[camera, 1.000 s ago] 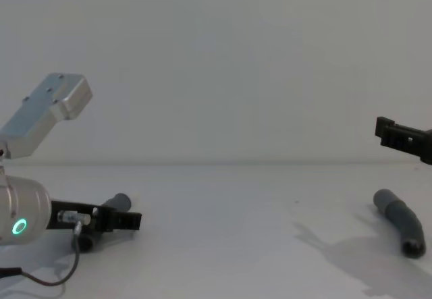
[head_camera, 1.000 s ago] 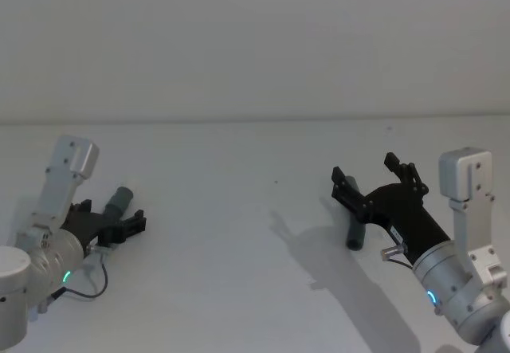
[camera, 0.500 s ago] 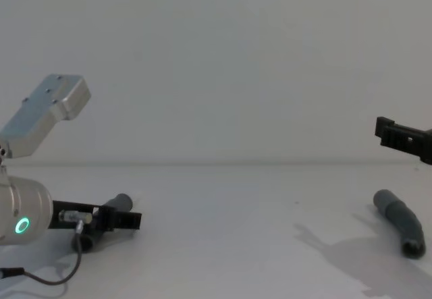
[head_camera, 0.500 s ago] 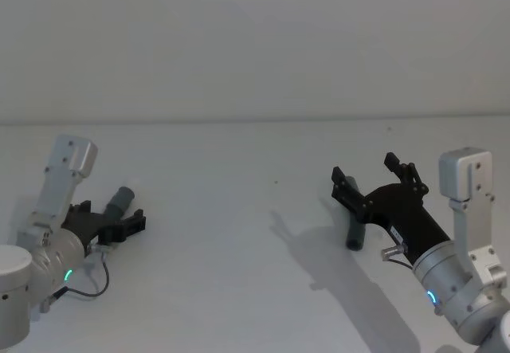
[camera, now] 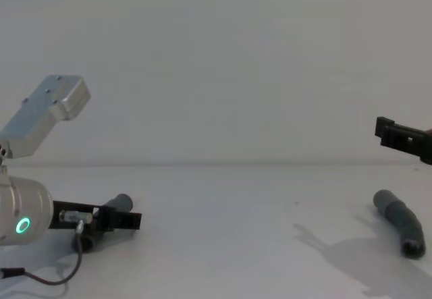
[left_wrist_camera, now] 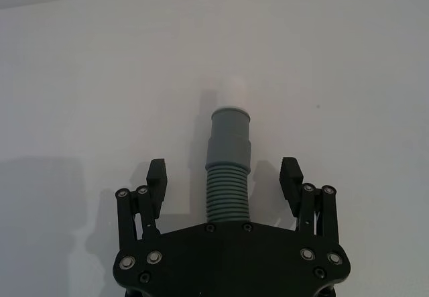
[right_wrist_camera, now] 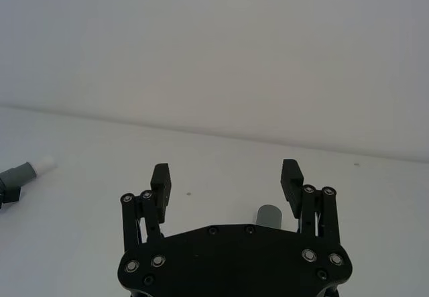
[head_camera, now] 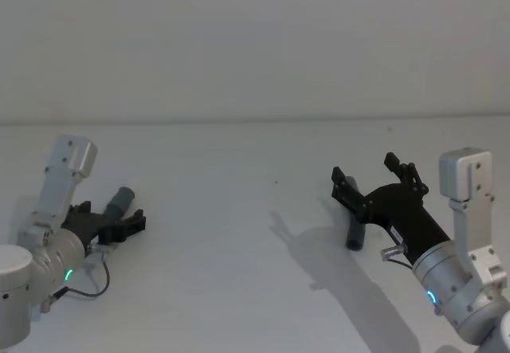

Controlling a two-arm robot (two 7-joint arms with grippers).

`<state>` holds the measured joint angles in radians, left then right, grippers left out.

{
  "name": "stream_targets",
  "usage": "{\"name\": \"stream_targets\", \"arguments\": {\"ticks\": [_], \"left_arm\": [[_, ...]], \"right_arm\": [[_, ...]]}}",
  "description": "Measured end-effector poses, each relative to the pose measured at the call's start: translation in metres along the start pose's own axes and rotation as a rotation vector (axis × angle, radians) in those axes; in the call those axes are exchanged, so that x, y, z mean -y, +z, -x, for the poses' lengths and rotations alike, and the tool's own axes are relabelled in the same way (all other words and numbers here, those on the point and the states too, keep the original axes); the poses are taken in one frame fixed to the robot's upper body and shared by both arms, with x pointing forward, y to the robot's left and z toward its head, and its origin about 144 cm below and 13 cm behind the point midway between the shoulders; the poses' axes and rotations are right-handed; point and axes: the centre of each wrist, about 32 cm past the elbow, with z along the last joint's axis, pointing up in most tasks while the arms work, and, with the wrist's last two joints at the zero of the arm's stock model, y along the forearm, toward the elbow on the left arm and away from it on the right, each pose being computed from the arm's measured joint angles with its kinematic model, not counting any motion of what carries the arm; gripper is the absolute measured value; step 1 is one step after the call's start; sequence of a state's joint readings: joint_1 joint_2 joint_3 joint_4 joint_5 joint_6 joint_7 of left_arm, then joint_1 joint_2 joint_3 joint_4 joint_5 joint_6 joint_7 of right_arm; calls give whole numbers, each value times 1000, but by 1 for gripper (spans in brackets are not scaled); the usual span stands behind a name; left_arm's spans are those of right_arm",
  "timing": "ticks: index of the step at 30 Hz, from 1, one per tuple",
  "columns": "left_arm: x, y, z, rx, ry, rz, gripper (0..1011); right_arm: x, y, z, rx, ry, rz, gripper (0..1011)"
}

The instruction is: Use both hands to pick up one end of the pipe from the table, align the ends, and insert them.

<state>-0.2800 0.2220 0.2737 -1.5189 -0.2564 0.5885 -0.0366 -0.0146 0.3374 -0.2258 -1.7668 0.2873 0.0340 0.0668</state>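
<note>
On the white table (head_camera: pixel 239 257) lie two dark grey corrugated pipe pieces. The left piece (left_wrist_camera: pixel 228 169), its narrow white end pointing away, rests between the fingers of my open left gripper (left_wrist_camera: pixel 224 176); the jaws flank its ribbed part without touching. The head view has this piece (head_camera: pixel 119 201) and left gripper (head_camera: pixel 111 213) at the table's left. At the right, my open right gripper (head_camera: pixel 365 170) hovers above the other piece (head_camera: pixel 353 229), which lies free on the table. Its grey cuff (right_wrist_camera: pixel 269 214) peeks past the right gripper (right_wrist_camera: pixel 226 176). The chest view has that piece (camera: pixel 399 219) lying below one right finger (camera: pixel 398 136).
A plain pale wall stands behind the table's far edge (head_camera: pixel 255 120). The wide middle of the table between the two arms holds nothing but the right arm's shadow (head_camera: pixel 319 257). A thin cable (head_camera: pixel 88 289) loops under the left wrist.
The left arm has stayed still around its pipe piece. The right arm and both pipe pieces have stayed where they were.
</note>
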Motion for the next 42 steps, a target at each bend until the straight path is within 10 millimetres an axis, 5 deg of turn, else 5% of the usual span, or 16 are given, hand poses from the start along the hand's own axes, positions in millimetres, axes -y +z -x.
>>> {"name": "stream_targets", "arguments": {"ticks": [10, 25, 42], "left_arm": [[0, 0, 0, -2, 1, -1, 827], [0, 0, 0, -3, 1, -2, 335], [0, 0, 0, -3, 1, -2, 321]], "right_arm": [[0, 0, 0, 0, 0, 0, 1000], [0, 0, 0, 0, 0, 0, 1000], [-9, 10, -2, -52, -73, 92, 1000]]}}
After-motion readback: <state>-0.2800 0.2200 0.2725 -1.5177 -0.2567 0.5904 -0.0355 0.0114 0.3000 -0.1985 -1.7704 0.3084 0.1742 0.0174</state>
